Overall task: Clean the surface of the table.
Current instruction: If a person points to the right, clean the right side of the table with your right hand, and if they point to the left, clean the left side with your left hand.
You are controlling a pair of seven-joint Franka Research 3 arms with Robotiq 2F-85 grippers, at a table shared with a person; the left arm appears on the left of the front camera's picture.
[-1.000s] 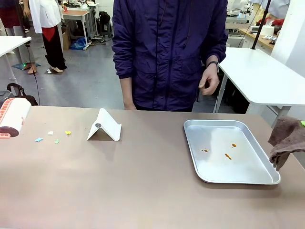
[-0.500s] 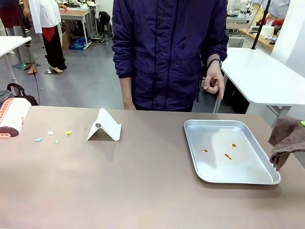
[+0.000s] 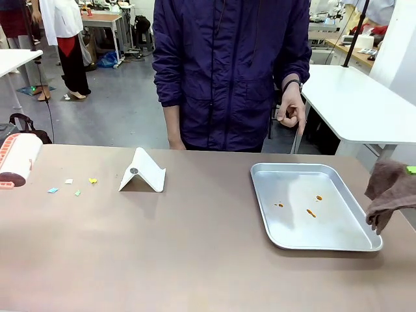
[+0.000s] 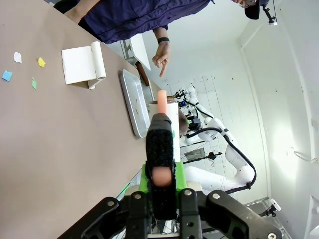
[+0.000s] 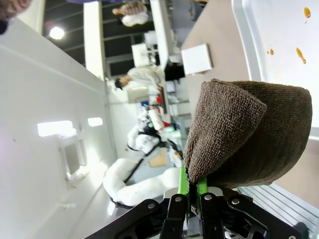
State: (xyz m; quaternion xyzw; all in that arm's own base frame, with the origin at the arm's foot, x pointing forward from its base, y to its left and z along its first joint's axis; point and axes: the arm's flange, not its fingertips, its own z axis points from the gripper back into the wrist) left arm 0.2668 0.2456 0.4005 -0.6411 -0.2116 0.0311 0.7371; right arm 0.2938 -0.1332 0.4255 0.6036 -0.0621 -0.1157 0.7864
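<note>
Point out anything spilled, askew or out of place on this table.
Small coloured paper scraps lie scattered on the brownish-taupe table near its left end, left of the white folded stand. Orange smears dot the floor of the shiny silver metal tray. Nothing looks damaged or tipped.

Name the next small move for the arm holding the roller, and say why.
Probably ease the left gripper toward the paper scraps so the roller can pick them up. The scraps lie on the table just beside the roller, and the jaws are shut on its handle.
</note>
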